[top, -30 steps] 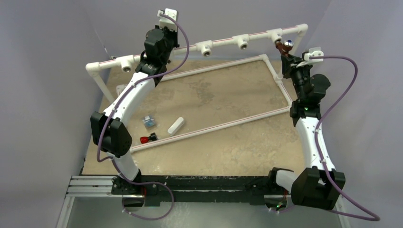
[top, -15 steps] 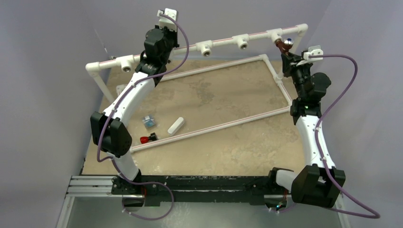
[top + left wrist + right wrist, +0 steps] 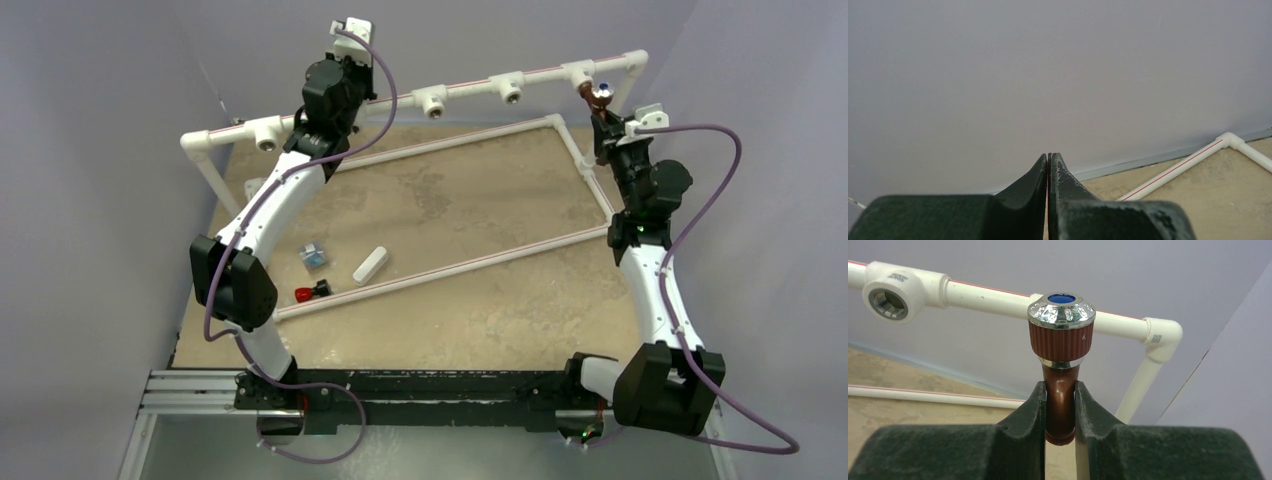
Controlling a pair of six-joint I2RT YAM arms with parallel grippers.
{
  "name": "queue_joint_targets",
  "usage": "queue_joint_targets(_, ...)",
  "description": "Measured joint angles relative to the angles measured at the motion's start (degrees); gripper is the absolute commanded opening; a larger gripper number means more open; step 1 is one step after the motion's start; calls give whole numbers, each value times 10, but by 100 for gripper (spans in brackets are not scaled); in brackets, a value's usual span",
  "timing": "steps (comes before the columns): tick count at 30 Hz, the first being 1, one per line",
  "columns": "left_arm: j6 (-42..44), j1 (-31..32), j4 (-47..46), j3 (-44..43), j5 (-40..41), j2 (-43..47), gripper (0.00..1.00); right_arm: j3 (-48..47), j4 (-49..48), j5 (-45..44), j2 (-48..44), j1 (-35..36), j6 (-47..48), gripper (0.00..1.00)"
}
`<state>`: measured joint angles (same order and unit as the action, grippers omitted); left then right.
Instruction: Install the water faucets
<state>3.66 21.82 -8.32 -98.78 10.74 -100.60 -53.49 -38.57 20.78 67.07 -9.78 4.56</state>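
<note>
My right gripper (image 3: 1060, 390) is shut on the curved brown neck of a water faucet (image 3: 1061, 340), whose ribbed reddish knob with chrome rim and blue cap points up. From above, the faucet (image 3: 600, 95) hangs at the back right, close to the rightmost tee fitting (image 3: 578, 75) of the raised white pipe (image 3: 470, 88); I cannot tell if they touch. In the right wrist view a tee (image 3: 893, 290) with a threaded mouth sits left of the faucet. Its threaded stem is hidden. My left gripper (image 3: 1049, 156) is shut on nothing and faces the back wall.
A pipe elbow (image 3: 1163, 335) drops down right of the faucet. On the table lie a white oblong block (image 3: 369, 265), a small blue-grey part (image 3: 315, 255) and a small red-and-dark part (image 3: 312, 292). A low white pipe frame (image 3: 450, 268) crosses the table. The left arm (image 3: 330, 95) rises by the raised pipe.
The right wrist has turned and edged slightly to the left with the faucet in its grip. The left arm has not moved.
</note>
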Motion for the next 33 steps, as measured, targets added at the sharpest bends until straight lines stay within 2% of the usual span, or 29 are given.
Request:
queue_joint_targets(5,0,0,0,0,-1,0,0,33,-45,13,-4,0,48,0)
queue_joint_targets(13,-1,0,1,0,-3,0,0,69,-38,16,-9,4,155,0)
queue_joint_targets(26,-2,-1,1,0,-6,0,0,69,-38,28,-68,5,191,0)
queue_joint_targets(33,-10,-1,1,0,-10,0,0,69,-36,34,-55,5,200,0)
